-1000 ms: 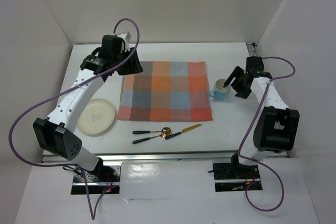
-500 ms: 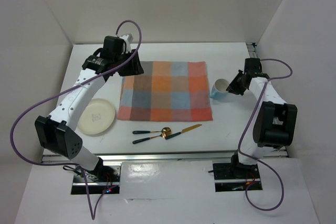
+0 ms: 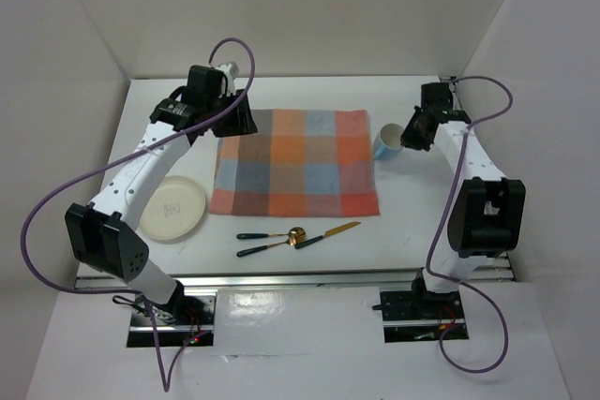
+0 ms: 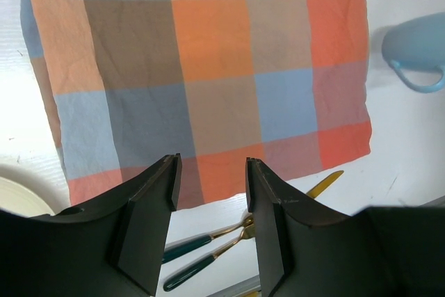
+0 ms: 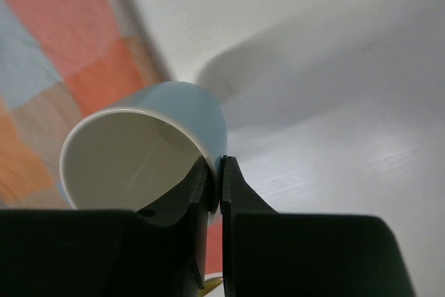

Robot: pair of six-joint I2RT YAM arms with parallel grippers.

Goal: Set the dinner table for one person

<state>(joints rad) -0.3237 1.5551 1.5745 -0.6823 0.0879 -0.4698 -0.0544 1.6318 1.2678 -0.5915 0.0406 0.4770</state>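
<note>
The white bench (image 3: 412,222) fills the floor of the white-walled enclosure, with a metal rail seen along its near edge, and everything else is carried on it. An orange, blue and brown checked cloth (image 3: 293,162) is spread flat at its middle. The left claw (image 4: 210,199) is held above the far left corner of this cloth, its two dark fingers (image 4: 149,220) set apart with nothing between them and the checks visible through the gap. A round cream plate (image 3: 172,208) is laid left of the cloth, near its near left corner and apart from it. A light blue cup (image 3: 386,142) with a white inside is found just beside the cloth's right edge, tilted, with its mouth turned away from the cloth. The right claw (image 5: 215,172) is closed on the cup's rim, one finger inside and one outside the wall; whether the cup's base touches the bench cannot be told. In front of the cloth's near edge a gold-bladed knife (image 3: 330,233), a gold spoon (image 3: 274,234) with a teal handle and a second teal-handled piece (image 3: 262,248) are laid close together, the spoon's bowl beside the knife's handle.
</note>
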